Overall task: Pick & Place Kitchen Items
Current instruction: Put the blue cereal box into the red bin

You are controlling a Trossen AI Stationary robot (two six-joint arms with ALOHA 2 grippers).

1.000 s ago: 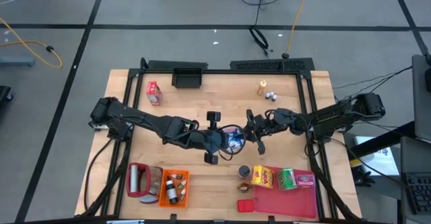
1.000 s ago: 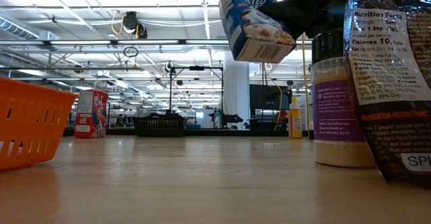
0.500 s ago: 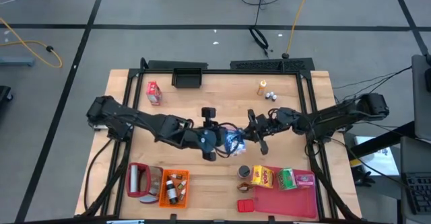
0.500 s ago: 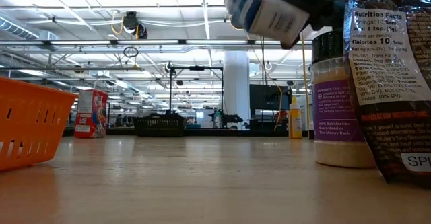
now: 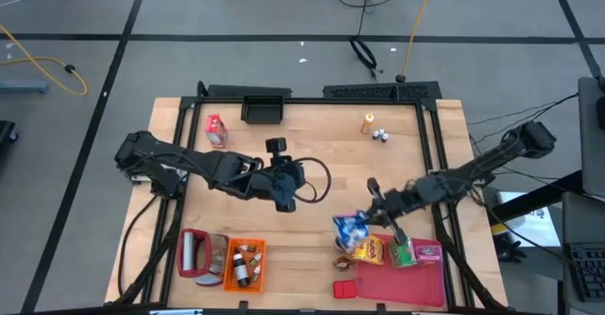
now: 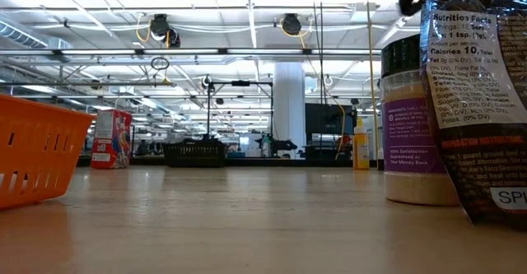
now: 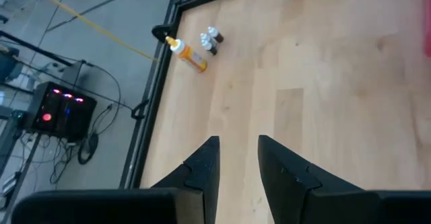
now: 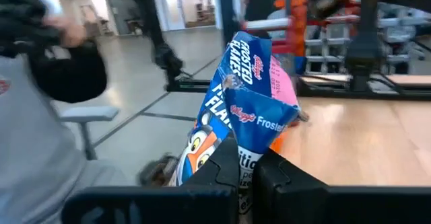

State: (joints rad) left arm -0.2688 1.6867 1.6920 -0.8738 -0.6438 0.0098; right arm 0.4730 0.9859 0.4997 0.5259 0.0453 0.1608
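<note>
Blue cereal box [image 5: 352,227], crumpled at its top, is pinched in the right gripper [image 5: 369,222] above the surface [image 5: 321,135], toward the near right corner, just beside the yellow box [image 5: 369,249], green box [image 5: 404,252] and pink box [image 5: 428,253] lined along the far rim of the pink-red tray [image 5: 397,287]. In the right wrist view the fingers [image 8: 222,177] clamp the box's lower edge. The left gripper [image 5: 281,178] hovers near the surface's middle, holding nothing, its fingers [image 7: 205,163] slightly apart.
</note>
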